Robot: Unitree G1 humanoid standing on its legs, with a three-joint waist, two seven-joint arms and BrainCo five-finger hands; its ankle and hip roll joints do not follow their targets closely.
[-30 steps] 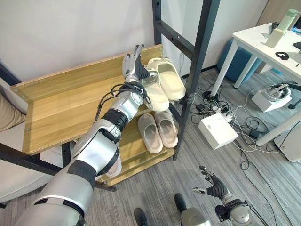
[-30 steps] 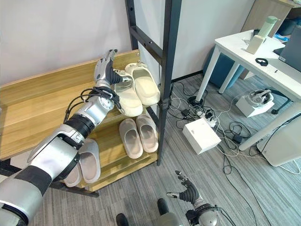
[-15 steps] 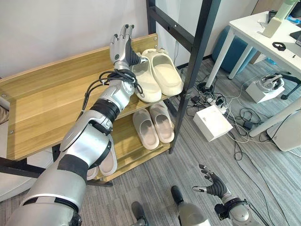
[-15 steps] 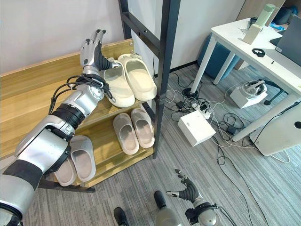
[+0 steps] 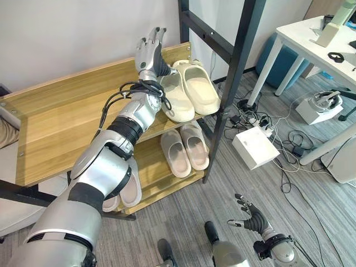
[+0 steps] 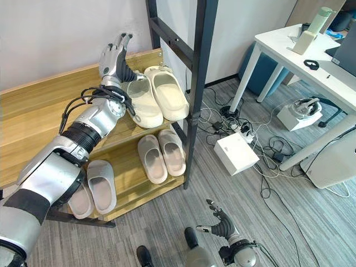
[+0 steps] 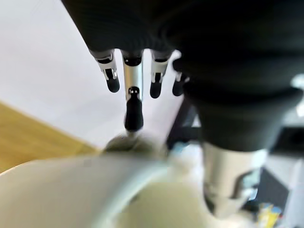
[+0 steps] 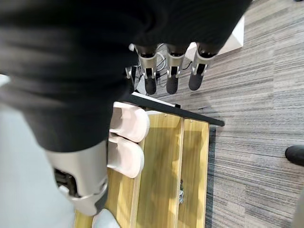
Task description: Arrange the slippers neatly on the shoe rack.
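A cream pair of slippers lies side by side at the right end of the wooden shoe rack's top shelf. My left hand is open, its straight fingers pointing up toward the wall at the far end of the left cream slipper. I cannot tell whether the palm touches it. On the lower shelf lie a pale beige pair at the right and a grey pair at the left. My right hand hangs open low over the floor, holding nothing.
A black upright post stands just right of the cream pair. On the grey floor to the right are a white box, tangled cables and a white desk. The left part of the top shelf is bare wood.
The camera has shifted. My left hand has stayed at the left cream slipper's far end near the wall. The right hand has stayed put.
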